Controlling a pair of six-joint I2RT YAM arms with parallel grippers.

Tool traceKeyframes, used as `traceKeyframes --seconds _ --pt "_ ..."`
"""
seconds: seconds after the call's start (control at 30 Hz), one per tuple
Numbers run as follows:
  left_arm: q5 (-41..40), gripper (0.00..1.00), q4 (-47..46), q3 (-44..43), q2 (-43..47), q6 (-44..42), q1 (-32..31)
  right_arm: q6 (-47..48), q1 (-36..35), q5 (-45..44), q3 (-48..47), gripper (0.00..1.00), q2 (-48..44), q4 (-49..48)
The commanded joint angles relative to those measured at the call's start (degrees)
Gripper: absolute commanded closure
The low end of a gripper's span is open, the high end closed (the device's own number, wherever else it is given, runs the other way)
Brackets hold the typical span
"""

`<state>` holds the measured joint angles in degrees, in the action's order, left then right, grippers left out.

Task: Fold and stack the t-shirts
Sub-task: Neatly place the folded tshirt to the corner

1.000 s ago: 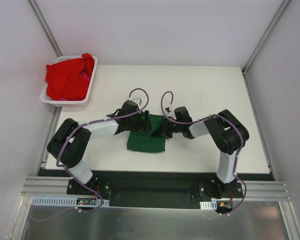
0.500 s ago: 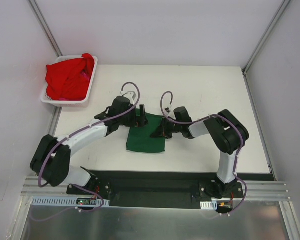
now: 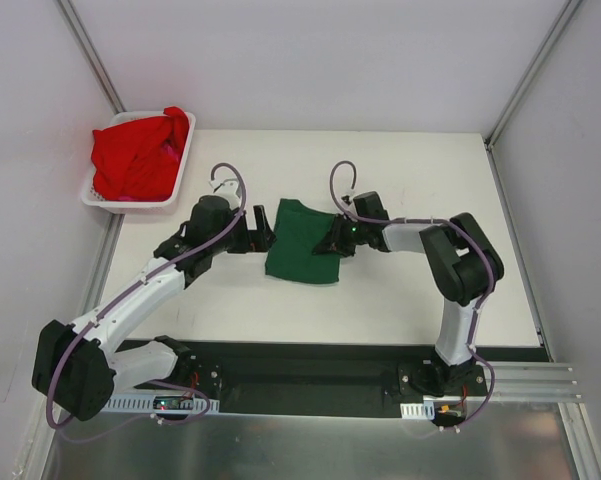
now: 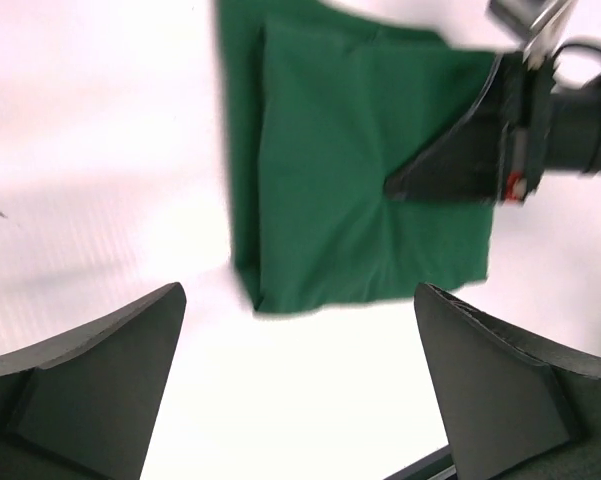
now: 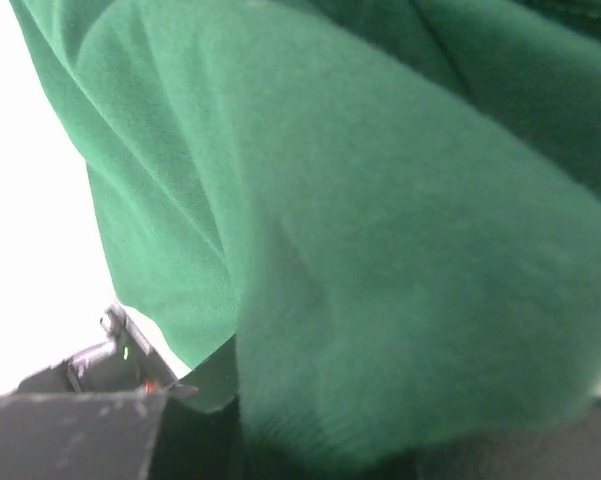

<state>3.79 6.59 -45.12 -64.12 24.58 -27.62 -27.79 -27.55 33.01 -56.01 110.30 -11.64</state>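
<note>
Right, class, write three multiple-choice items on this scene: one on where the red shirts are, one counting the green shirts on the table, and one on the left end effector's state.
1. Where are the red t-shirts?
A in the white basket at the table's far left corner
B spread out at mid-table
C at the near right corner

2. How many green t-shirts lie on the table?
A none
B one
C three

3. The left end effector is:
A shut on cloth
B open and empty
C shut on the basket

Answers:
1 A, red cloth is heaped in the basket.
2 B, one folded green shape lies at mid-table.
3 B, its wrist view shows the fingers spread wide, gripping nothing.
</note>
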Motion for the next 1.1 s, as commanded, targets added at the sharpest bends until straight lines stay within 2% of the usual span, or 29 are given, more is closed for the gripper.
traceKeyframes --seconds 0.0,0.3,0.77,1.07 --pt "-1.6 0.01 1.5 1.6 2.7 -0.4 0.9 5.4 3.4 -8.9 -6.7 0.99 2.5 8.7" --pt "-1.9 0.01 1.8 2.6 3.5 -0.3 1.5 6.0 9.7 -16.2 -14.6 0.99 5.4 13.8" --pt "-1.9 0.01 2.1 3.8 3.6 0.5 2.5 -2.4 18.3 -26.5 -23.8 0.99 9.0 12.8" --pt "-1.2 0.01 2.1 3.7 3.2 0.4 4.2 -7.1 25.0 -27.8 -31.9 0.99 14.1 12.3"
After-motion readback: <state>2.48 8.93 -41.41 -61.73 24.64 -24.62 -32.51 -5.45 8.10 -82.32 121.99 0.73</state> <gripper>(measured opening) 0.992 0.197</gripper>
